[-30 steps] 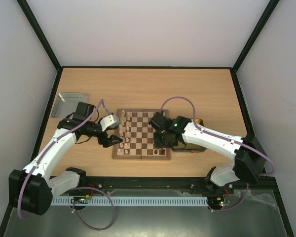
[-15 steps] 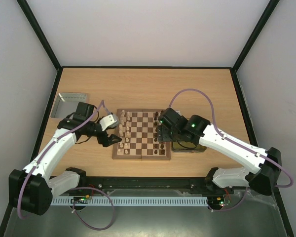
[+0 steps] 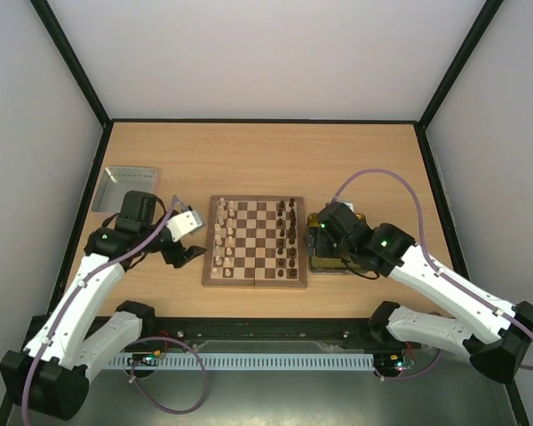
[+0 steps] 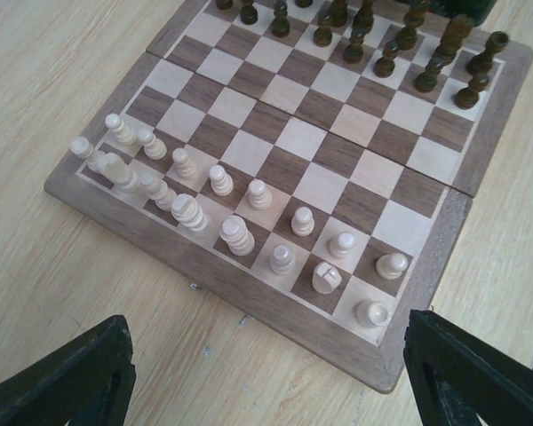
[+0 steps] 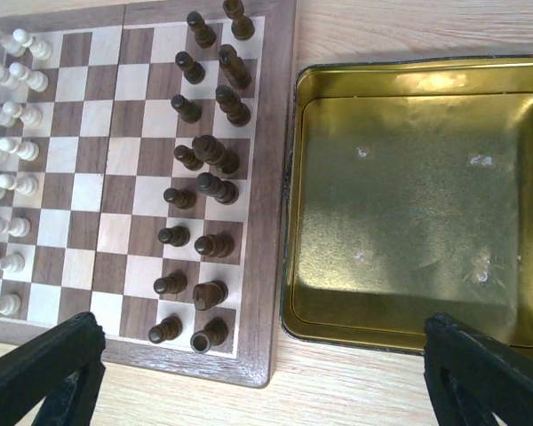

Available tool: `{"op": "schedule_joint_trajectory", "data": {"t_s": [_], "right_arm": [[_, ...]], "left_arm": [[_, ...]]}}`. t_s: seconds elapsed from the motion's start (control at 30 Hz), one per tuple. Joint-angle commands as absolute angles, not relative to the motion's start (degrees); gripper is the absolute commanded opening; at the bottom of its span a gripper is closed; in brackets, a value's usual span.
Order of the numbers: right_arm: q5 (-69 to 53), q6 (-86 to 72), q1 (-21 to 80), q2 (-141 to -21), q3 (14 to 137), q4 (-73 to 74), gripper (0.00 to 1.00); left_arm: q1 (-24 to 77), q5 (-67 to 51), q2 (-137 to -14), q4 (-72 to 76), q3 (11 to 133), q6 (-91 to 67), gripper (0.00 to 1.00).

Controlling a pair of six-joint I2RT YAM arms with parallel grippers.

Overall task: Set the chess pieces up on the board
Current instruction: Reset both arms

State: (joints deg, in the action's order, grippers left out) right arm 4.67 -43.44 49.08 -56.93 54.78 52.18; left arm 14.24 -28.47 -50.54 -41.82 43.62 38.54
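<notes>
— Since our left pincer point(image 4: 271, 382) and right pincer point(image 5: 266, 373) both hang with fingers spread wide and nothing between them, what can we upset from here?

— Mostly the board point(image 4: 300, 138). It lies just ahead of the left pincer, with the pale pieces point(image 4: 235, 235) in two rows nearest its fingers. If we dip low while swinging, a finger could rake that near row over.

— And on the right?

— The dark pieces point(image 5: 209, 155) stand below that pincer, toward its left finger, and some are crowded close together. We judge that a nudge on the frame would topple several at once.

— Anything in our way?

— The gold tin point(image 5: 409, 204) sits under the right pincer, just beside the board's edge; we cannot tell whether they touch. A silver tray point(image 3: 124, 188) lies well apart from the left pincer, on the side away from the board. Between the two pincers lies the board on the table point(image 3: 249, 160).
</notes>
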Motion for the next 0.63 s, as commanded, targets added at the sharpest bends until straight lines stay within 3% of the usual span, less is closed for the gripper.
{"op": "schedule_joint_trajectory", "data": {"t_s": [0.0, 0.6], "right_arm": [[4.76, -40.86, 48.95, -54.91, 53.25, 50.71, 0.94], [2.35, -40.2, 48.96, -47.97, 49.2, 49.0, 0.95]], "left_arm": [[14.4, -31.04, -47.91, -50.45, 47.73, 40.67, 0.83], [14.33, -30.32, -43.91, -55.23, 50.79, 40.29, 0.83]]}}
